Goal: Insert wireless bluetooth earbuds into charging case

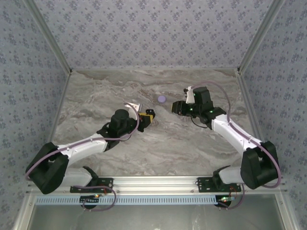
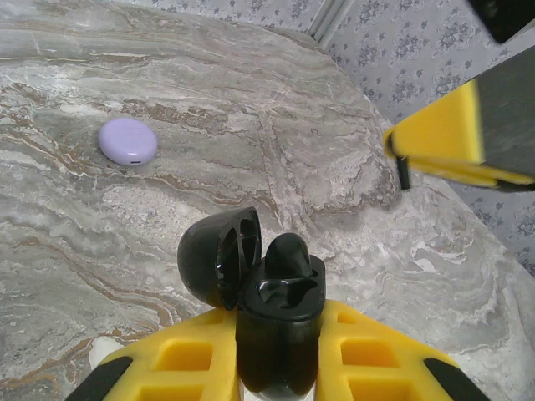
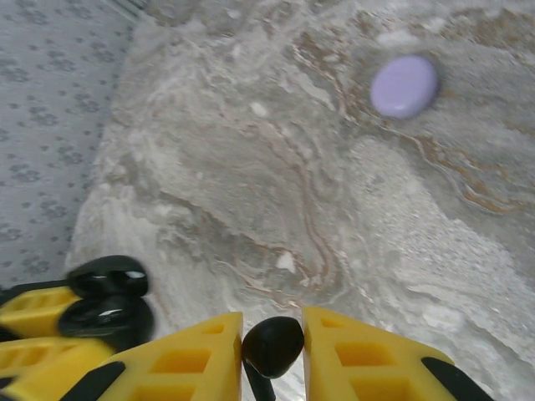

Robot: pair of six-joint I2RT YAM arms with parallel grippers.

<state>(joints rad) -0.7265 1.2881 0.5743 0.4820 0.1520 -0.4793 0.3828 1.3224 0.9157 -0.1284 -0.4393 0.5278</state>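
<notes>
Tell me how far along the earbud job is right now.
Done: the case is open, its lid flipped aside, and it is clamped in the left gripper. In hand: the right gripper pinches one earbud, apart from the case and not yet in it. Left: seat that earbud. The other one already sits in the case.

No legible text, numbers or logos in any view. The charging case (image 2: 280,330), earbud (image 3: 272,344) and lilac disc (image 2: 127,140) all look plain at this resolution. The wallpaper (image 1: 153,33) is a repeating floral print with no lettering.
</notes>
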